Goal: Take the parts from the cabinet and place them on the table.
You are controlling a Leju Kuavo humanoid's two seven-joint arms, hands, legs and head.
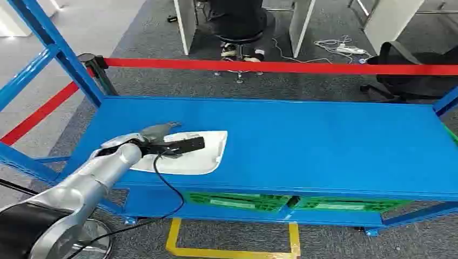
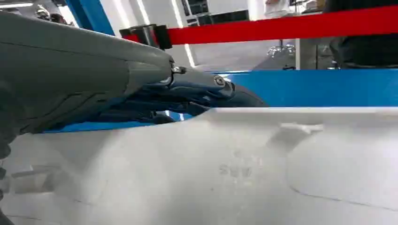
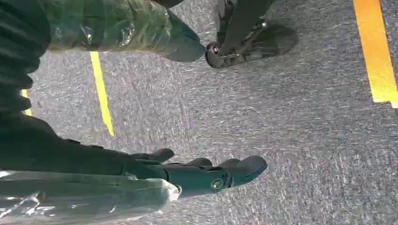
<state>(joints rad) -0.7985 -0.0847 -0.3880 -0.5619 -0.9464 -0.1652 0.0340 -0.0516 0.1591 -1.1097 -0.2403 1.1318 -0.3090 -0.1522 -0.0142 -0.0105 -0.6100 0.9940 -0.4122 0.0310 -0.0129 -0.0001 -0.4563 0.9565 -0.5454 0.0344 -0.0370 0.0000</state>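
One white part (image 1: 186, 154) lies flat on the blue table (image 1: 324, 145), near its left front edge; the left robot hand (image 1: 162, 141) is at its far left side, while the right robot hand (image 3: 206, 173) hangs empty, fingers extended, over grey carpet (image 3: 281, 117)

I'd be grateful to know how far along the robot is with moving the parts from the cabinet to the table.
Early on, it seems. In hand: the left hand reaches over the white part, which lies on the blue table; whether it grips it is unclear. The right hand hangs open above the grey floor, holding nothing. Left: turning and shifting the part on the table.
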